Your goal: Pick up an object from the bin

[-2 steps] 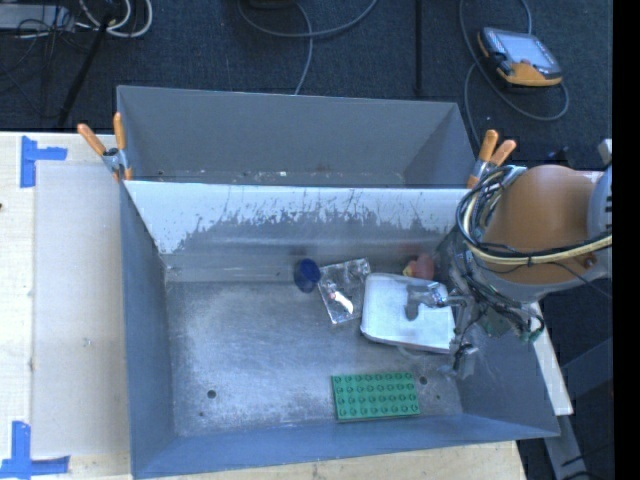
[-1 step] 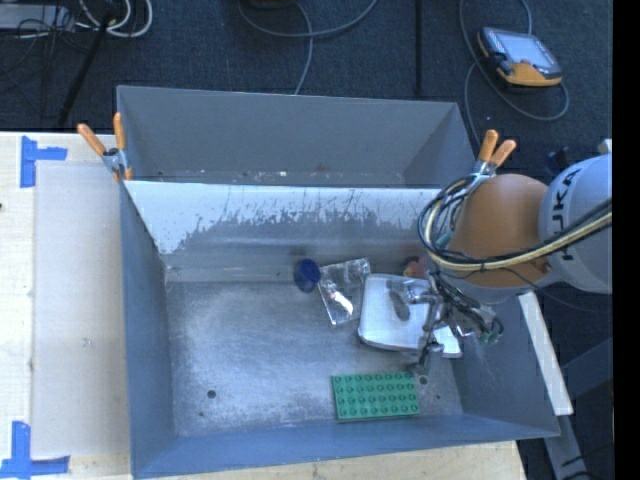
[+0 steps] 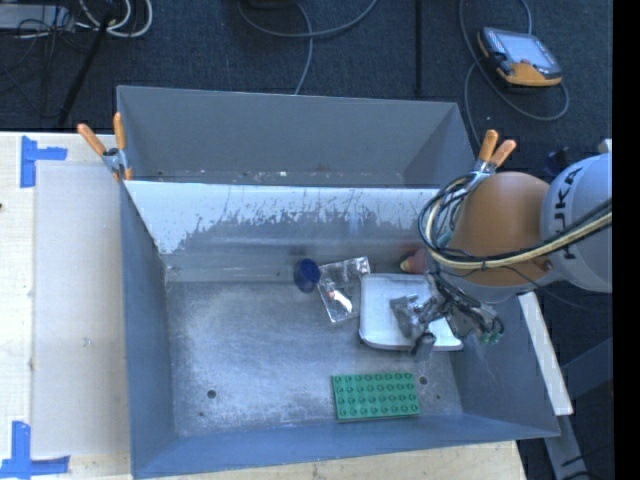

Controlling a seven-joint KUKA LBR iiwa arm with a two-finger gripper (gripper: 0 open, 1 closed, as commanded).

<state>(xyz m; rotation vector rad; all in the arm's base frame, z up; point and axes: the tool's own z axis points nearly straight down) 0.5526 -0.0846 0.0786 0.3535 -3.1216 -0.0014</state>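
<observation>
So: gripper (image 3: 422,326) sits over the right edge of the white slab (image 3: 378,310), right-middle of the bin (image 3: 200,368). Can't tell if it's spread or closed. The slab looks light, stiff and slick; I'd pinch across the thin edge.

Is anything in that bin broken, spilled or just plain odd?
Nothing looks spilled or broken. The only untidy bit is a crumpled clear plastic piece beside a small blue thing mid-bin. The green studded plate lies flat near the front, and the gripper hangs over a white flat thing.
</observation>
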